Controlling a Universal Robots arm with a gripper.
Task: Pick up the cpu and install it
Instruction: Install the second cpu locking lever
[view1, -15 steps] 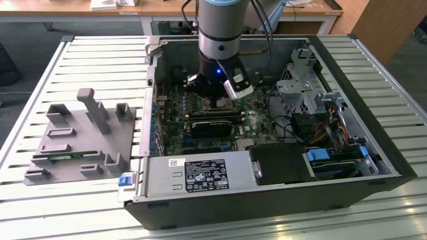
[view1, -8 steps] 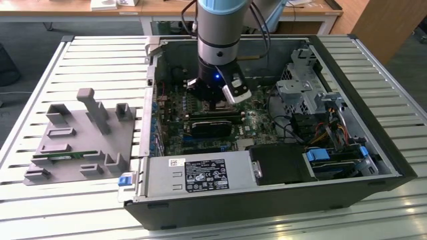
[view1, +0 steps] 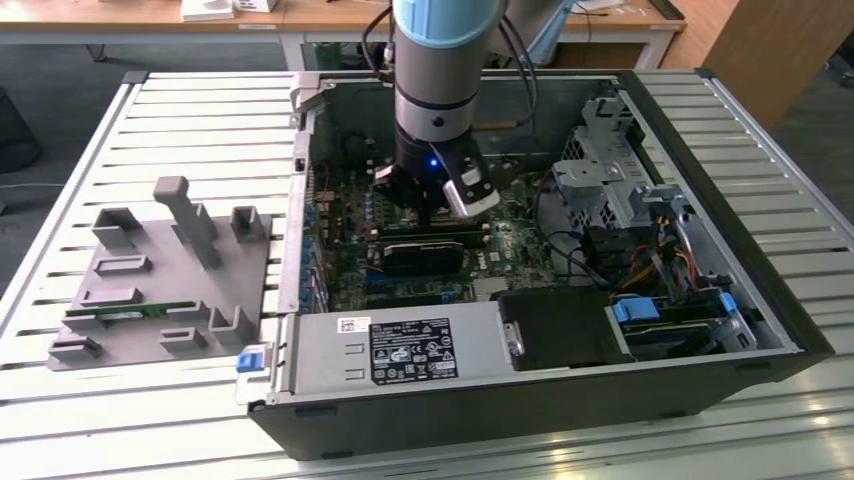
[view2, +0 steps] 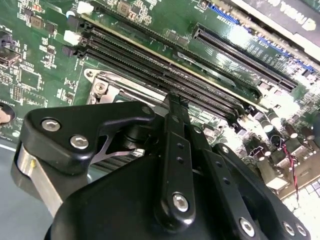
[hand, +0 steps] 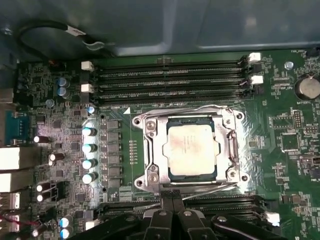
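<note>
Gripper (hand: 172, 202) fingers pressed together and holding nothing hang inside the open computer case (view1: 747, 290), just at six o'clock of the cpu (hand: 192, 150) in the first wrist view, which sits in its socket frame (hand: 150, 150) on the green motherboard (hand: 290, 150), memory slots (hand: 170, 80) at twelve o'clock.

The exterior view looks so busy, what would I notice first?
First, the big grey-and-blue robot arm reaching down into the open black computer case, its black gripper low over the green motherboard. In the first wrist view, the small square cpu with a dull silver metal top sits in its shiny metal socket frame. The grey plastic fixture stands beside the case, at the exterior view's left.
</note>
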